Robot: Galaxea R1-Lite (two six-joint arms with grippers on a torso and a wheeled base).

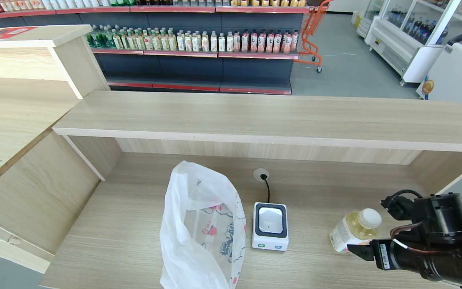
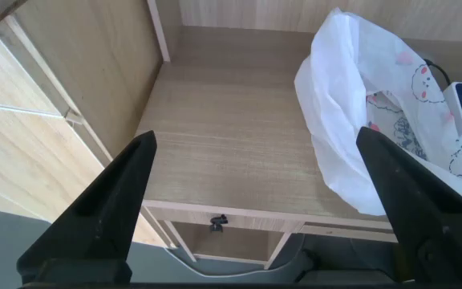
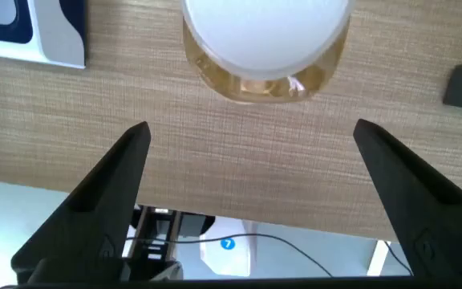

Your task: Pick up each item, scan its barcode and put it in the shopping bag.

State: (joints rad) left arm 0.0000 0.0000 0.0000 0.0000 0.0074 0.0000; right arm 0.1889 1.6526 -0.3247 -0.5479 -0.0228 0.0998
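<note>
A small bottle [image 1: 354, 229] of pale yellow liquid with a white cap [image 3: 267, 36] stands on the wooden counter at the right. My right gripper [image 3: 255, 201] is open above the counter's near edge. The bottle is just beyond its fingertips and not between them. My right arm [image 1: 427, 245] sits at the counter's right front corner. A white plastic shopping bag [image 1: 203, 228] stands open in the middle, also seen as the bag [image 2: 375, 120]. The white barcode scanner [image 1: 270, 230] lies between bag and bottle. My left gripper [image 2: 255, 217] hangs open and holding nothing over the counter's near-left edge.
A raised wooden ledge [image 1: 271, 120] runs along the back of the counter, and a wooden side wall [image 1: 34, 192] closes the left. The scanner's black cable [image 1: 267, 188] runs to a hole behind it. Bare counter [image 1: 118, 224] lies left of the bag.
</note>
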